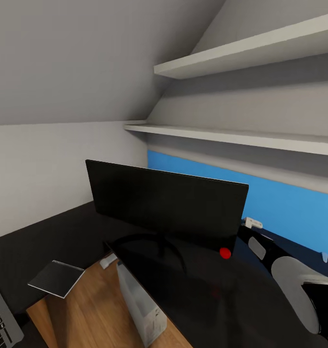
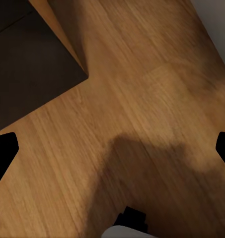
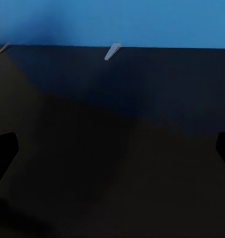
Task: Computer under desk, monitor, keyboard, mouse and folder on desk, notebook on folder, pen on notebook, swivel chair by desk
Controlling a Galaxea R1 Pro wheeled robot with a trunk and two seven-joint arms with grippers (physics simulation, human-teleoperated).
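Note:
The wide black monitor (image 1: 168, 203) stands on the glossy black desk (image 1: 231, 304), in front of the desk's blue back panel (image 1: 289, 208). Below the desk edge stands the light grey computer (image 1: 140, 307) on the wooden floor. The thin grey notebook (image 1: 56, 278) lies on the desk's left wing, and a corner of the keyboard (image 1: 0, 321) shows at the lower left. My right arm (image 1: 292, 275) reaches over the desk beside the monitor. The right gripper (image 3: 112, 148) is open above the dark top, facing the blue panel. The left gripper (image 2: 112, 148) is open over wooden floor beside a desk corner (image 2: 28, 69).
Two white wall shelves (image 1: 241, 135) hang above the desk under a sloped ceiling. Small white brackets (image 1: 253, 223) sit along the back panel. A red dot (image 1: 225, 253) shows at the monitor's lower right corner. Wooden floor (image 1: 86, 319) lies between the desk wings.

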